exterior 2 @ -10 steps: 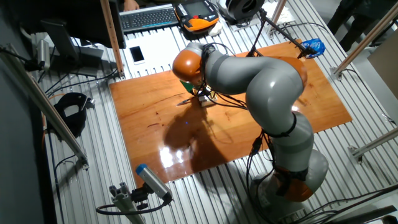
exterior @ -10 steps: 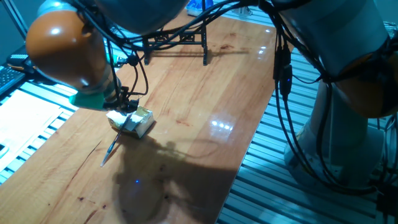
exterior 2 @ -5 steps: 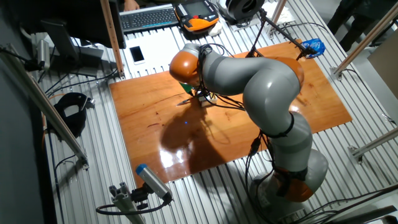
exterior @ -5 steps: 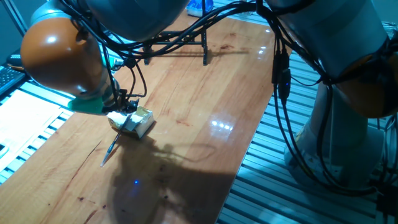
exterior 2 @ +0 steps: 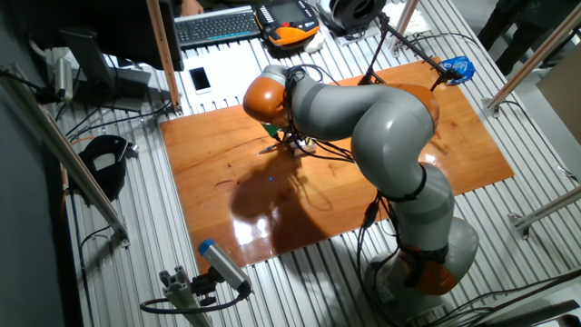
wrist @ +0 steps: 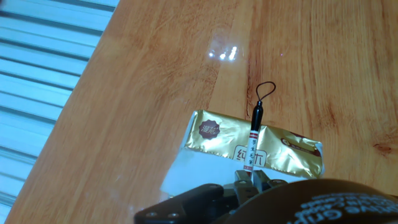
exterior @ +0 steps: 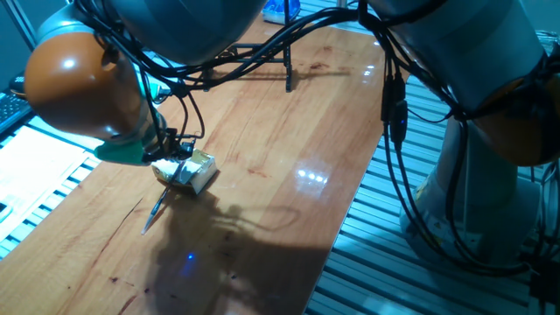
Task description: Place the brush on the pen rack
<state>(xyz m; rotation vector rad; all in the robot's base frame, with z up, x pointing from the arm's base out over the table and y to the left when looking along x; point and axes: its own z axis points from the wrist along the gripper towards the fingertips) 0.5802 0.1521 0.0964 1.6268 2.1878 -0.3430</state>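
The brush lies across a yellowish foil box, its loop end pointing away from the hand. In one fixed view its dark tip rests on the table beside the box. My gripper is low over the box, with its two fingertips slightly apart at the brush shaft. It also shows in the other fixed view, partly hidden by the arm. The black pen rack stands at the far end of the table, well away from the gripper.
The wooden table has metal slats along its edges. A blue object lies at a far corner. A keyboard and an orange pendant sit beyond the table. The arm's cables hang over the table's right side.
The arm's orange joint has shifted a little to the left and down over the box. The brush and the box have stayed in place.
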